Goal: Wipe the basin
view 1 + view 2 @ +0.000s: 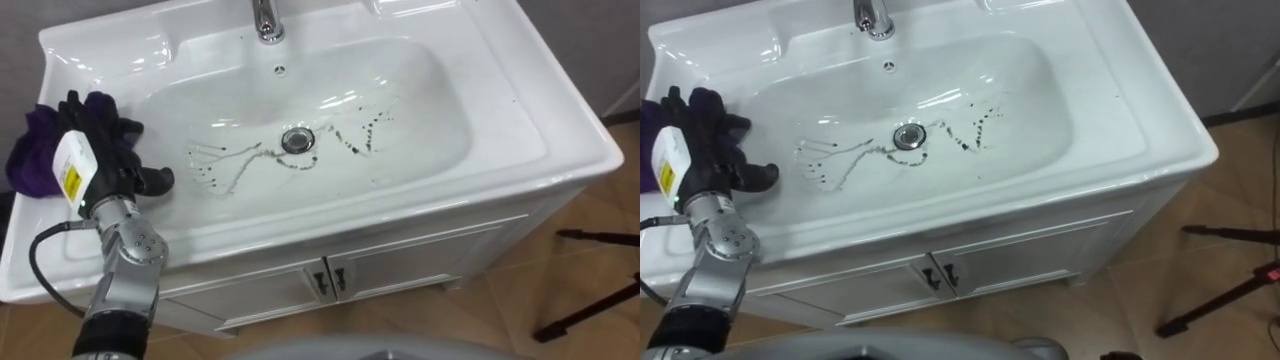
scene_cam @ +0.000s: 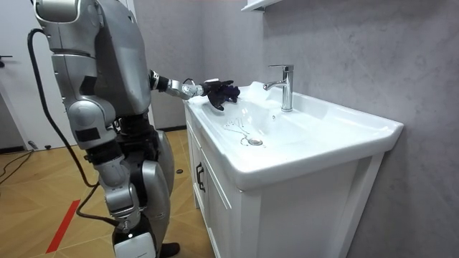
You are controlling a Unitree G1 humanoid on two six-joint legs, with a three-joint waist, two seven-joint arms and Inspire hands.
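As dark marks [image 1: 228,165] streak the basin [image 1: 445,125], the left hand [image 1: 105,150] rests spread fingers [image 1: 72,105] on a purple cloth [image 1: 30,158] at its left rim.

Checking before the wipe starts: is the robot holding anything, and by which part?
No, nothing: the left hand rests on the purple cloth on the basin's left rim; grip open.
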